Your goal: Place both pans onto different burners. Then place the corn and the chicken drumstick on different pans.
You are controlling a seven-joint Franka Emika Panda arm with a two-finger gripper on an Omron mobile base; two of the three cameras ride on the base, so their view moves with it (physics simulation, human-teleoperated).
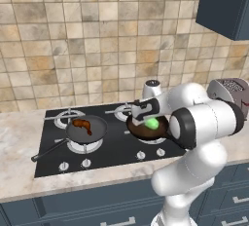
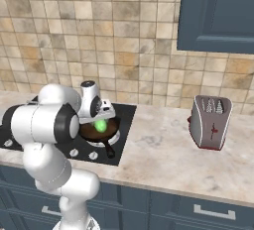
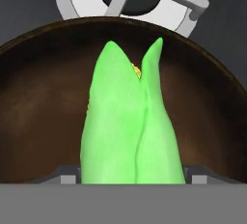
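Gripper (image 1: 144,118) spread around bright green oblong corn (image 1: 152,123), over reddish-brown frying pan (image 1: 141,130) on right front burner; held or merely straddled, cannot tell. Glossy reddish-brown drumstick (image 1: 83,124) in dark grey pan (image 1: 86,128) on cooktop's left front burner (image 1: 83,145).

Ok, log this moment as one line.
drumstick: in grey pan, left burner | corn: over brown pan, right burner | gripper: astride corn, grip unclear

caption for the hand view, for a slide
Green corn lying in the reddish-brown pan, a burner just beyond its rim.
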